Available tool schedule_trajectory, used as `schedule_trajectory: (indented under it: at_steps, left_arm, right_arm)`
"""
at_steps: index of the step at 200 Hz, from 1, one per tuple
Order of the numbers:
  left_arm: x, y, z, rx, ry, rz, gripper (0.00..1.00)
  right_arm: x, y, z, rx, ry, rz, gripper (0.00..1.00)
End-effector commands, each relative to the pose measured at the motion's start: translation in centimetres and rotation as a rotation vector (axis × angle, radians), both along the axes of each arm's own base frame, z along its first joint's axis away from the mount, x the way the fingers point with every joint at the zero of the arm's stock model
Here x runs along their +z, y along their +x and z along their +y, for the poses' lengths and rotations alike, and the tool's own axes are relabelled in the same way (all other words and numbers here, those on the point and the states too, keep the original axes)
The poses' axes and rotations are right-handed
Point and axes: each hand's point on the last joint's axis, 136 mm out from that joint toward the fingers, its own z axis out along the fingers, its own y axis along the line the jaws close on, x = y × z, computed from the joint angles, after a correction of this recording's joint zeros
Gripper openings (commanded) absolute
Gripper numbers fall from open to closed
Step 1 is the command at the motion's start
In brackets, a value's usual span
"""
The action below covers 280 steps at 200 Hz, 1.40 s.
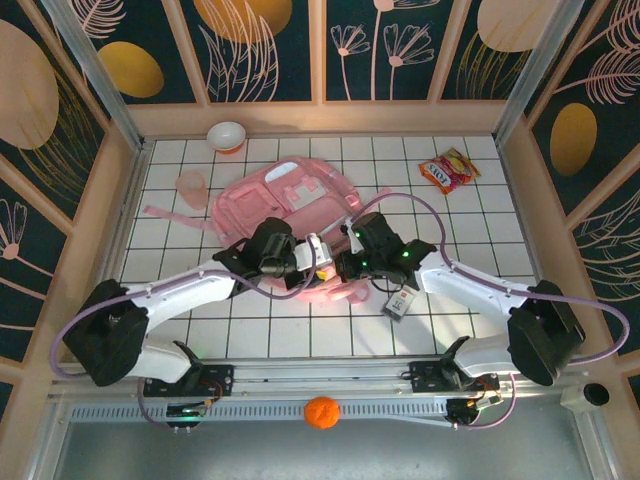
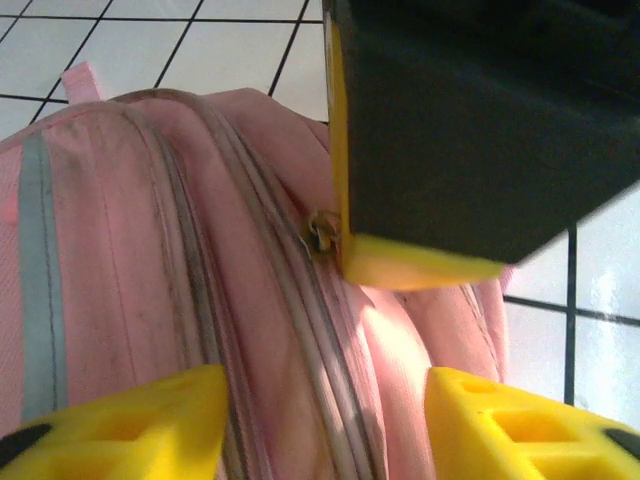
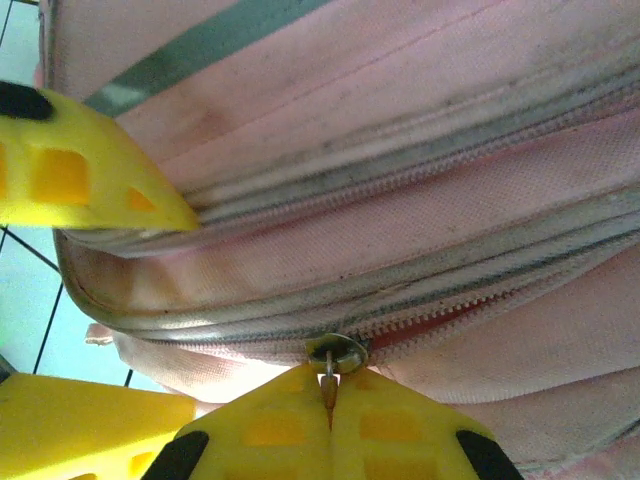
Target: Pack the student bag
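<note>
Likely unzipping: right gripper [image 3: 330,405] clamped on zipper pull [image 3: 336,354] at lower right of student bag [image 1: 290,200]; left gripper [image 2: 325,425] fingers apart, astride; next, probably a steady pull along the track.

The student bag [image 3: 400,90] is made of matt woven cloth, its zip pull [image 3: 337,352] of dull metal; the fingers [image 3: 270,430] are moulded in smooth plastic.

A white bowl [image 1: 228,135] sits at the upper left of the white tiled tabletop [image 1: 470,320], with a translucent pink cup [image 1: 191,185] just below it. A red-and-yellow snack packet [image 1: 449,170] lies at the upper right. An orange ball [image 1: 321,412] rests at bottom centre, off the tiles.
</note>
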Motion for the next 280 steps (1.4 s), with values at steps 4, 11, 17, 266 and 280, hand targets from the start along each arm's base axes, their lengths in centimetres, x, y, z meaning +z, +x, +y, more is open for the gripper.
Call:
schedule_trajectory:
  at_steps: [4, 11, 17, 266, 280]
  left_arm:
    - [0.2, 1.2, -0.8, 0.007, 0.001, -0.022, 0.35]
    - [0.0, 0.9, -0.7, -0.013, 0.019, -0.023, 0.24]
    - [-0.4, 0.6, -0.5, -0.028, 0.039, -0.026, 0.14]
    - [-0.2, 0.2, -0.6, -0.036, 0.079, -0.151, 0.65]
    - [-1.8, -0.2, -0.4, -0.061, 0.119, -0.123, 0.61]
  right_arm:
    - [1.3, 0.0, -0.6, -0.036, 0.032, -0.028, 0.0]
    - [0.9, 0.4, -1.3, -0.066, 0.022, -0.019, 0.0]
    - [0.5, 0.8, -2.0, -0.088, 0.022, -0.006, 0.0]
    - [0.5, -1.2, 0.2, -0.017, 0.081, 0.014, 0.0]
    - [0.6, -1.2, 0.1, -0.019, 0.092, 0.013, 0.0]
